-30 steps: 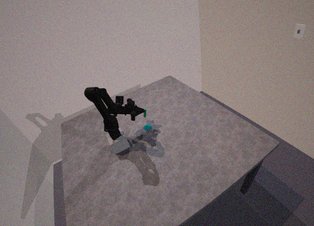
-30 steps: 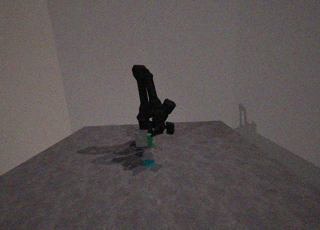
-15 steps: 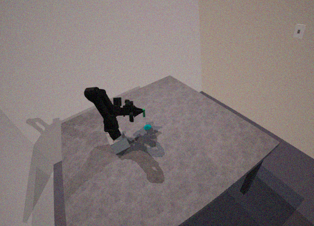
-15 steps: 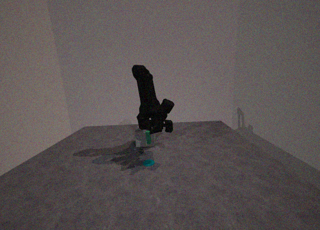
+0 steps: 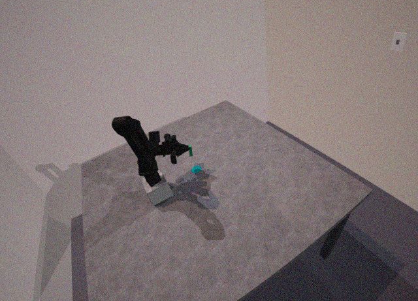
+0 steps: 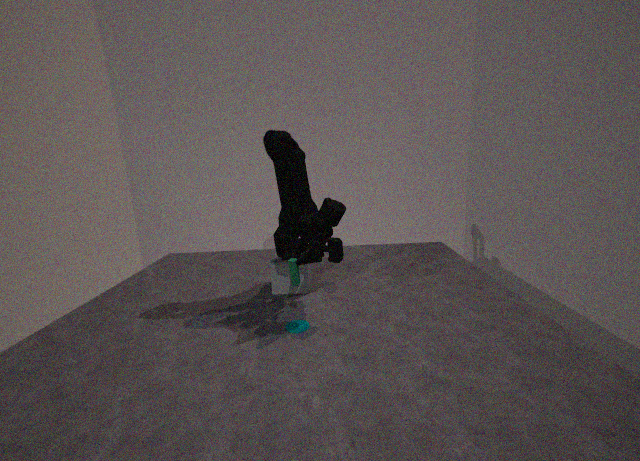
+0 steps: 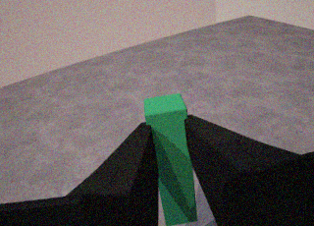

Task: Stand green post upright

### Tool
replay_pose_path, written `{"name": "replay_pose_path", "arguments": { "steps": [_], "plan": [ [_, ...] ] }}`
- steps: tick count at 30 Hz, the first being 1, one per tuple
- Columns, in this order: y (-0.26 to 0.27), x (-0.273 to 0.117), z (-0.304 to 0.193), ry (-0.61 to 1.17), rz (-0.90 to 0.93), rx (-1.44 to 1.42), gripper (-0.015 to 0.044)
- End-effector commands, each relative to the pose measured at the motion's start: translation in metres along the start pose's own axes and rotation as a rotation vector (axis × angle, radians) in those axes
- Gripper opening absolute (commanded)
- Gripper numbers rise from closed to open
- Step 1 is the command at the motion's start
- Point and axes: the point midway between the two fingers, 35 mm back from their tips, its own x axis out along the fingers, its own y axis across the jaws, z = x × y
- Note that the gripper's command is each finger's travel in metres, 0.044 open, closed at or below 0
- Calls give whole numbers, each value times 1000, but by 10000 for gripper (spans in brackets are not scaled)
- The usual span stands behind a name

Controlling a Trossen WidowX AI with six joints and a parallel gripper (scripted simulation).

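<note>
The green post (image 5: pixel 191 151) (image 6: pixel 294 273) (image 7: pixel 174 157) hangs in the air near upright, with a slight tilt in the top and exterior views. My gripper (image 5: pixel 189 147) (image 6: pixel 292 261) (image 7: pixel 168 128) is shut on its upper part, one finger on each side in the wrist view. The cyan circle (image 5: pixel 196 169) (image 6: pixel 297 326) lies flat on the table, lower than the post and with a visible gap below it in the top and exterior views. The circle does not show in the wrist view.
The arm's grey base block (image 5: pixel 161 194) (image 6: pixel 281 282) stands on the table (image 5: pixel 270 190) (image 6: pixel 361 394) (image 7: pixel 88 103) behind the circle in the exterior view. Shadows of the arm fall around the circle. A wall rises beyond the table's far edge.
</note>
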Motion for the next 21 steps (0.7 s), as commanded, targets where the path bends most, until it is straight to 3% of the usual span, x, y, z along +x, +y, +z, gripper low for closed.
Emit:
{"name": "replay_pose_path", "arguments": {
  "steps": [1,21],
  "plan": [
    [-2,0,-1,-2,-4,3,23],
    [3,3,-13,14,-3,28,23]
  ]
}}
